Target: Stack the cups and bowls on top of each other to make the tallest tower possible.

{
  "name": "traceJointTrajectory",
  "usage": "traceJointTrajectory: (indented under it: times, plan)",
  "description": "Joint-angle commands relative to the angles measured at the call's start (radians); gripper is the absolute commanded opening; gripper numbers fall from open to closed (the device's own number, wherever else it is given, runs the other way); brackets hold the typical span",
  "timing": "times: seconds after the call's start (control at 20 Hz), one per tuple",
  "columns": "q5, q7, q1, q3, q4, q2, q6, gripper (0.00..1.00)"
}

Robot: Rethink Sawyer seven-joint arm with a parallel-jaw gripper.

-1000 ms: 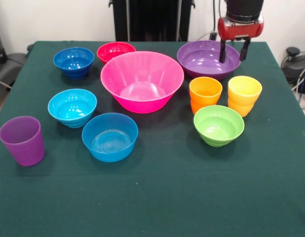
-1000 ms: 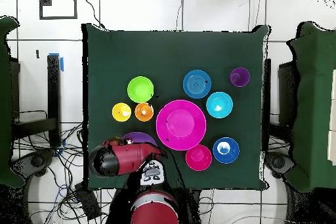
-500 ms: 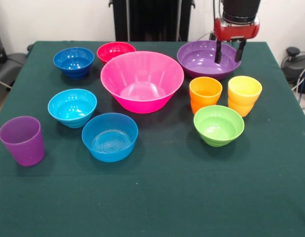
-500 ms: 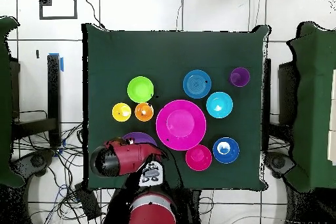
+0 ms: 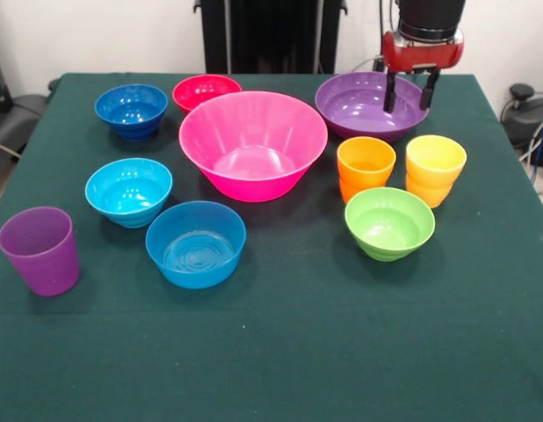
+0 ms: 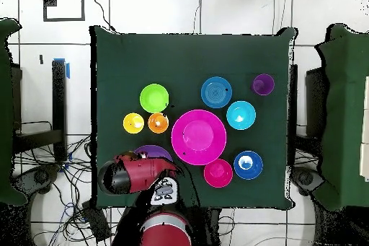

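My gripper [image 5: 409, 92] is open and hangs over the right part of the large purple bowl [image 5: 359, 110], with nothing between its fingers. In the overhead view the arm [image 6: 133, 174] covers most of that bowl [image 6: 153, 150]. The hot-pink bowl [image 5: 254, 145] stands mid-table. Left of it are the dark blue [image 5: 131, 110], red-pink [image 5: 206, 90], cyan [image 5: 128, 189] and mid blue [image 5: 196, 242] bowls. The orange cup [image 5: 365, 167], yellow cup [image 5: 435, 169] and lime green bowl [image 5: 389, 222] stand at the right. A purple cup [image 5: 39, 249] is at the near left. Every piece stands singly; no tower is in view.
A dark green cloth [image 5: 298, 352] covers the table, and its near half is bare. Black equipment [image 5: 271, 35] stands behind the far edge. Cables and gear lie on the floor at both sides.
The gripper has shifted slightly left over the purple bowl. It stays open. No bowl or cup has moved.
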Motion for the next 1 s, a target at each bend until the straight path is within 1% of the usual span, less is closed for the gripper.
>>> traceJointTrajectory:
  times: [0.05,0.2,0.5,1.0]
  plan:
    - [0.006,0.134,0.003,0.048,-0.070,0.016,0.000,1.00]
    - [0.014,0.141,0.009,0.050,-0.065,0.009,0.008,1.00]
    - [0.033,0.147,0.019,0.058,-0.045,-0.052,0.076,1.00]
    - [0.056,0.167,0.053,0.048,-0.041,-0.074,0.099,1.00]
